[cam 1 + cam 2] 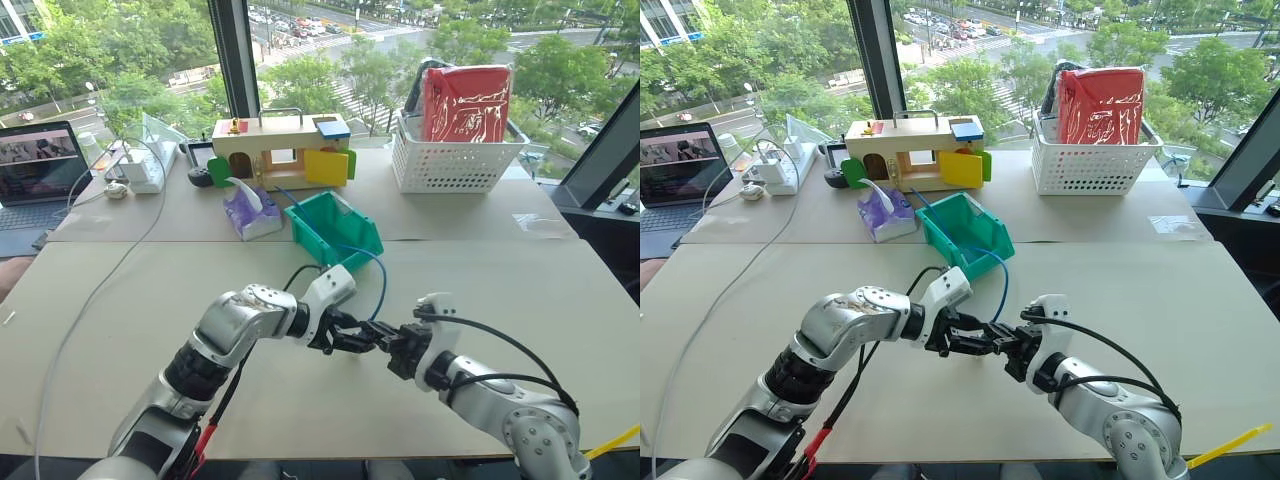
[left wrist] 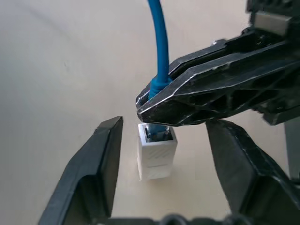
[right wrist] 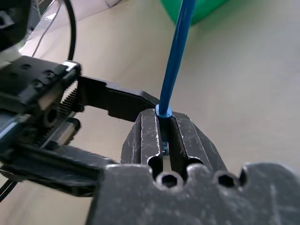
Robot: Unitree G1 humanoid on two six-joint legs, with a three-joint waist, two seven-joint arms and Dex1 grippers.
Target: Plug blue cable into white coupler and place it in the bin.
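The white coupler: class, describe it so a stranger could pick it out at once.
Start at the pale table, near its front edge where the two black grippers meet. Between the open fingers of the left gripper hangs a tiny white plastic block, the white coupler, the thin blue cable plugged into its socket.

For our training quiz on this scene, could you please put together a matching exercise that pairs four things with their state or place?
Things:
1. left gripper
2. right gripper
3. white coupler
4. green bin

States or places:
A. on the table behind both arms
B. shut on the blue cable
C. open, fingers either side of the coupler
D. hanging on the cable's plug

Pairs: 1-C, 2-B, 3-D, 4-A
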